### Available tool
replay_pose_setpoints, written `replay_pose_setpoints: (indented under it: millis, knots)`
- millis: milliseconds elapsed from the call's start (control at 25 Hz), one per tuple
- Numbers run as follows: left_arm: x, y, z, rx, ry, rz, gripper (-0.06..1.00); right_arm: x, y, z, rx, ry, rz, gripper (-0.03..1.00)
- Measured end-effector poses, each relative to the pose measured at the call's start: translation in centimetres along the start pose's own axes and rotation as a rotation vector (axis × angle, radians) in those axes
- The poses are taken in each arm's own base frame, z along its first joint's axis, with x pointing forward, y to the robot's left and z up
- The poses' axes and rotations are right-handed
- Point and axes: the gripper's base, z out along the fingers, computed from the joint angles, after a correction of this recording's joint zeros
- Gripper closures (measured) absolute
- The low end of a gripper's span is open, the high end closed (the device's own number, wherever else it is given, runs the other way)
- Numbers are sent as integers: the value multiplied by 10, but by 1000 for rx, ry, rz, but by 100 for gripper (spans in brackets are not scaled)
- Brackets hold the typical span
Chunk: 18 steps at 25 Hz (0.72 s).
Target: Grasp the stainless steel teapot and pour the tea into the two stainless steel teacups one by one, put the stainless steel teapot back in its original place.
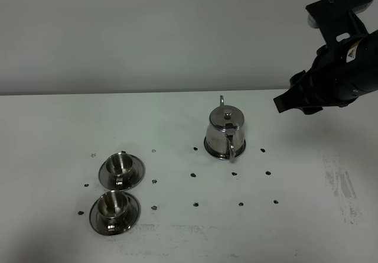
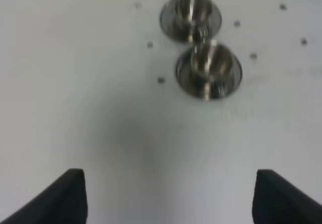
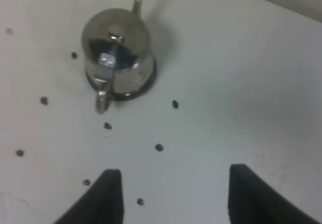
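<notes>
The stainless steel teapot (image 1: 225, 132) stands upright at the table's middle, spout to the back, loop handle to the front. The rim of its round base (image 1: 208, 148) shows at the bottom. The two stainless steel teacups (image 1: 121, 166) (image 1: 114, 207) sit on saucers at the front left. My right gripper (image 1: 288, 101) hangs open and empty above and to the right of the teapot, which shows in the right wrist view (image 3: 116, 53) beyond the gripper (image 3: 173, 199). My left gripper (image 2: 168, 199) is open and empty, well short of the cups (image 2: 193, 10) (image 2: 209, 63). It is out of the exterior view.
Small dark dots (image 1: 194, 174) mark a grid on the white table (image 1: 53, 127) around the teapot and cups. A grey scuffed patch (image 1: 342, 186) lies at the right. A plain wall stands behind the table.
</notes>
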Motion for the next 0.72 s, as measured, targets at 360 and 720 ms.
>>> replay_pose_setpoints:
  millis: [360,720]
  knots:
    - [70,-7,4,4,-19,-3,28,4,11,7,-19,57,13,52]
    - [84,-13,-9,27,-120,-14,28,8,14,20,-30,120,54,52]
